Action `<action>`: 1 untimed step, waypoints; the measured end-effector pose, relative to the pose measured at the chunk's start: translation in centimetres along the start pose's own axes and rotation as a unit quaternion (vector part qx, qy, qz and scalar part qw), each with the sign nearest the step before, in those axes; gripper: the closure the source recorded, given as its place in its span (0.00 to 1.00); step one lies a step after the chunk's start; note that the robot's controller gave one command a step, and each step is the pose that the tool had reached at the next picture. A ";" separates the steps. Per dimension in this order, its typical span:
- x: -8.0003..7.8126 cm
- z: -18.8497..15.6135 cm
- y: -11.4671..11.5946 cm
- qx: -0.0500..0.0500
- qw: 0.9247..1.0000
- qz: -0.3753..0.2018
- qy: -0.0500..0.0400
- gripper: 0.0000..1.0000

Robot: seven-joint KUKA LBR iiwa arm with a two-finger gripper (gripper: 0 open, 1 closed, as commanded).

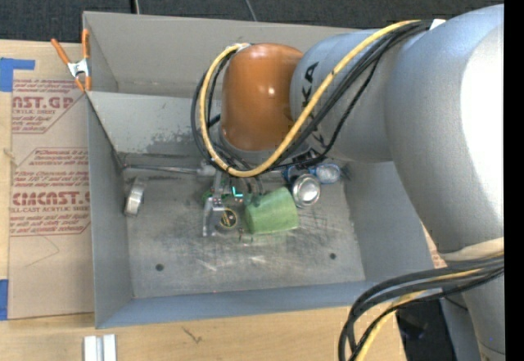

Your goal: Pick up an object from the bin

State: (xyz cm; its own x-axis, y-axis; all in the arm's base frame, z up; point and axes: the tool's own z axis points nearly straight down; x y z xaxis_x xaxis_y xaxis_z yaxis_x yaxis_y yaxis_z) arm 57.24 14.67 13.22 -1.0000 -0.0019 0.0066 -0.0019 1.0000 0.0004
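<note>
Tool (218, 216) hangs low over the middle of the grey bin (102, 187), under the orange wrist cover (254, 101). The wrist hides how far the tool is open: cannot tell. Nothing can be made out in its grip.

- Nearest thing: green block (272, 212), lying flat just right of the tool, touching it or nearly so. Likeliest pick.
- A small brass-coloured bit sits at the tool's tip. Cannot tell if it is a loose item or a robot part.
- Shiny silver cylinder (307, 190) lies against the block's upper right corner.
- Second small silver cylinder (133, 200) lies well apart, near the left wall.

Risks, as I judge them:
- The tool sits off the block's left edge, so closing there may clip a corner, or shove the block aside instead of gripping it.
- A shoved block would push the neighbouring cylinder, which looks free to roll.
- A corner hold may slip on the lift.
</note>
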 end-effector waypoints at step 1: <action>-0.5 4.6 -4.4 0.000 0.997 0.080 -0.005 0.00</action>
State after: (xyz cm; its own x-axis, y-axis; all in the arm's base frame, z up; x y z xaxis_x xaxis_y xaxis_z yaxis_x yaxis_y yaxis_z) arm 57.68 10.24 8.66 -0.9875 0.1579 -0.0025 0.1579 0.9875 0.0003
